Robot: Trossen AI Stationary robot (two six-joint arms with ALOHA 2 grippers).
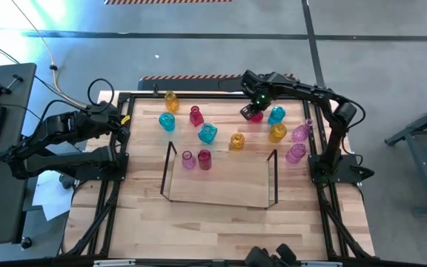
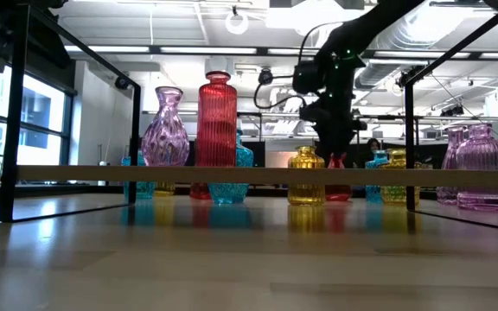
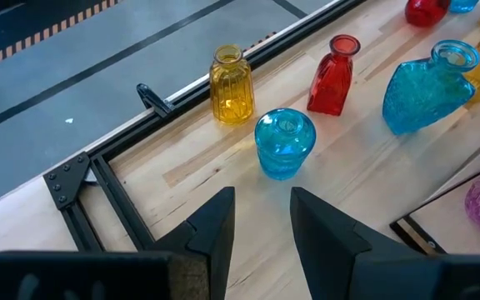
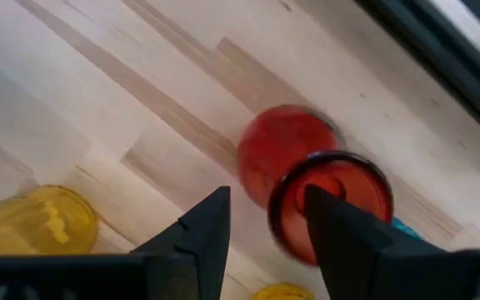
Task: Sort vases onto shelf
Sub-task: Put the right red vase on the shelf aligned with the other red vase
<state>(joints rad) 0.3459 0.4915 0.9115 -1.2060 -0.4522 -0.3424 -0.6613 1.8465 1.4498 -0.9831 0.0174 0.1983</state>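
Note:
Several small glass vases stand on the wooden table's far half, among them a yellow one, a cyan one and a pink one. The clear shelf carries a pink vase and a red vase. My right gripper hangs open, pointing down over a round red vase; one finger stands over its mouth, the other beside its body. My left gripper waits open above the table's left edge, short of a round cyan vase. My right gripper comes at the red vase from above, with one fingertip over the vase's mouth rim. I cannot tell whether it touches the glass. The vase stands on the table.
A cyan vase, a yellow vase and a pink vase stand close to the right gripper's right. The black metal frame runs along the table's far edge just behind. The near half of the table is bare wood.

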